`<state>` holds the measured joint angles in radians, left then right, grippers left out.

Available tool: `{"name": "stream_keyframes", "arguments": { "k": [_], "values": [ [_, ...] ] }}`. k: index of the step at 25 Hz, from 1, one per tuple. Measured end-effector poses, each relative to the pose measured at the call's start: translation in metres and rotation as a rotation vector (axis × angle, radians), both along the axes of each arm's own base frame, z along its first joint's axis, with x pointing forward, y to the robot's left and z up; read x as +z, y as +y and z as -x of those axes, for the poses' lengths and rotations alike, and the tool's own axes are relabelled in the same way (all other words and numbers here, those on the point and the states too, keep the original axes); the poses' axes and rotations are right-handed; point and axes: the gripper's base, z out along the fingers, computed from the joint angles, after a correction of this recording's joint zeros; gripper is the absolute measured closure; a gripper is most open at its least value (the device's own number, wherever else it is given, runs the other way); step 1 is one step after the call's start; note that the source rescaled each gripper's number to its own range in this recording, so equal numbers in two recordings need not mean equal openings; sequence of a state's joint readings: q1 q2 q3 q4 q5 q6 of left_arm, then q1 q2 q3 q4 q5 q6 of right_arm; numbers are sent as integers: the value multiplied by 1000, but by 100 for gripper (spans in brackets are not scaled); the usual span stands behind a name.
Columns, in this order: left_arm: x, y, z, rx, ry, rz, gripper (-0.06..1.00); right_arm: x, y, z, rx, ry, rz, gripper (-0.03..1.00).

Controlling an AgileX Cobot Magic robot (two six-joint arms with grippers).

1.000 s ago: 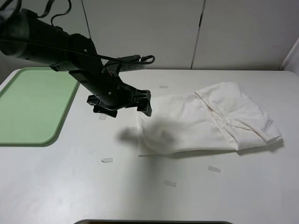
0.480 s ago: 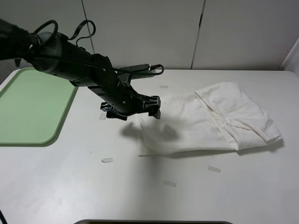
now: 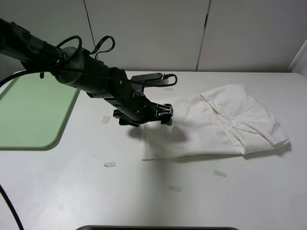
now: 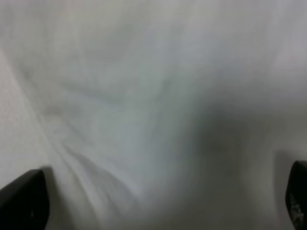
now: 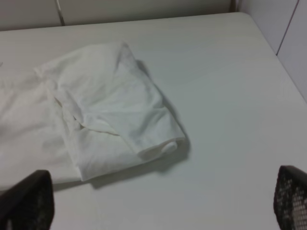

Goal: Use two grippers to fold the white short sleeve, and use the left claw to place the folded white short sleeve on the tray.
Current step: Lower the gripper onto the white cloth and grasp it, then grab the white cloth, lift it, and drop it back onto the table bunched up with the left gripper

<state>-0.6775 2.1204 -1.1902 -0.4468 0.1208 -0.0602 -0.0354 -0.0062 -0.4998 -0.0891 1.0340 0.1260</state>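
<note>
The white short sleeve [image 3: 216, 124] lies folded into a long band at the right middle of the table, with a thicker folded part at its right end. My left gripper [image 3: 164, 114] hangs low over the shirt's left end, jaws open. In the left wrist view the gripper [image 4: 160, 206] has blurred white cloth [image 4: 153, 110] filling the space between its spread fingertips [image 4: 24, 201]. My right gripper [image 5: 160, 203] is open and empty, apart from the shirt [image 5: 105, 110], and does not show in the exterior view. The pale green tray [image 3: 29, 110] lies at the far left.
Small pale tape strips [image 3: 110, 164] lie scattered on the white table [image 3: 72, 191], including one [image 3: 174, 188] in front of the shirt and one [image 3: 219, 173] at the right. White cabinet doors stand behind the table.
My left arm has moved right and down, from over the bare table to the shirt's left end. The shirt has not moved.
</note>
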Motion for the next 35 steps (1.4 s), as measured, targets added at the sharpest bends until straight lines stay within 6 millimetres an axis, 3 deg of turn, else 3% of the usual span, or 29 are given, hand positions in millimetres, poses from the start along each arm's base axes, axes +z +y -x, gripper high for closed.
{"name": "stream_keyframes", "arguments": {
  "k": [7,14,16,21,23,24,27,28,29,35],
  "values": [
    [-5,-15,2,13,-43,29,-4,0,0,0,1,0,-1,-3],
    [-7,-19,6,9,-44,33,11,0,0,0,1,0,-1,-3],
    [-9,-20,7,17,-34,34,24,0,0,0,1,0,-1,-3],
    [-11,-19,7,23,-25,33,40,0,0,0,1,0,-1,-3],
    [-11,-19,8,21,-17,30,51,0,0,0,1,0,-1,-3],
    [-12,-19,9,19,-5,27,66,0,0,0,1,0,-1,-3],
    [-12,-19,9,19,1,26,79,0,0,0,1,0,-1,-3],
    [-12,-19,9,19,1,26,79,0,0,0,1,0,-1,-3],
    [-12,-19,9,20,5,27,87,0,0,0,1,0,-1,-3],
    [-12,-19,9,20,6,26,91,0,0,0,1,0,-1,-3]
  ]
}}
